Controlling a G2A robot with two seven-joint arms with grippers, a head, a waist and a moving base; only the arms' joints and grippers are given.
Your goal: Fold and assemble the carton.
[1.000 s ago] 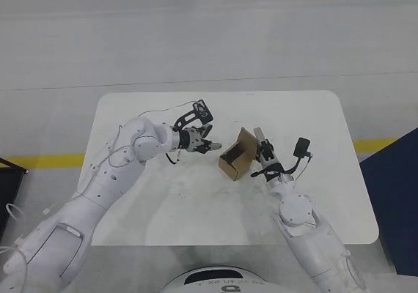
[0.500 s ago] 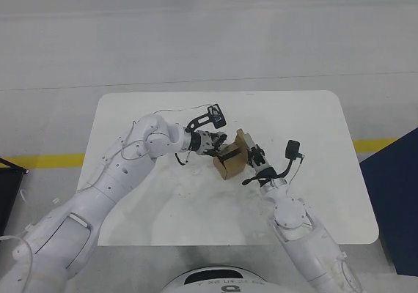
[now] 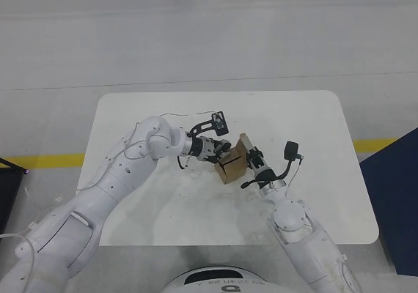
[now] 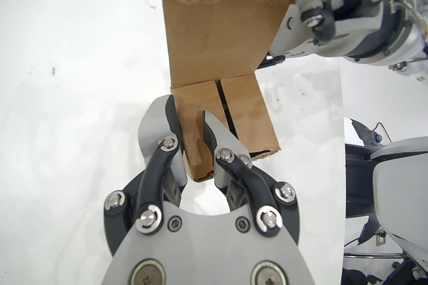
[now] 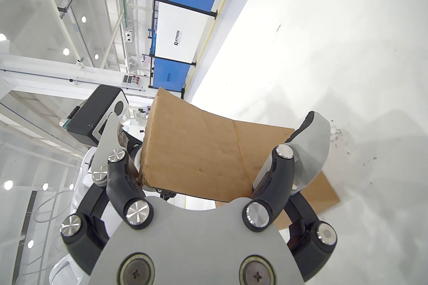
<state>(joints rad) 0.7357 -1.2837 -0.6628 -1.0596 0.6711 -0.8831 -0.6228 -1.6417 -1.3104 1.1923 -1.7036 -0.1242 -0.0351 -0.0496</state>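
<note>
Brown carton between both grippers near the middle of the white table (image 3: 158, 117).

The carton (image 4: 217, 39) is plain, unprinted cardboard, half-erected and lifted at a tilt. It has one broad panel with a ragged top edge, and below it two narrow flaps split by a slit. The left arm lies across the table from its left side, elbow bent. The left gripper (image 4: 189, 122) is closed around one flap (image 4: 192, 106), with a finger on each side of it. The right arm rises from the near edge, and the right gripper (image 5: 220, 146) straddles the carton's broad panel with its fingers spread wide.
</note>
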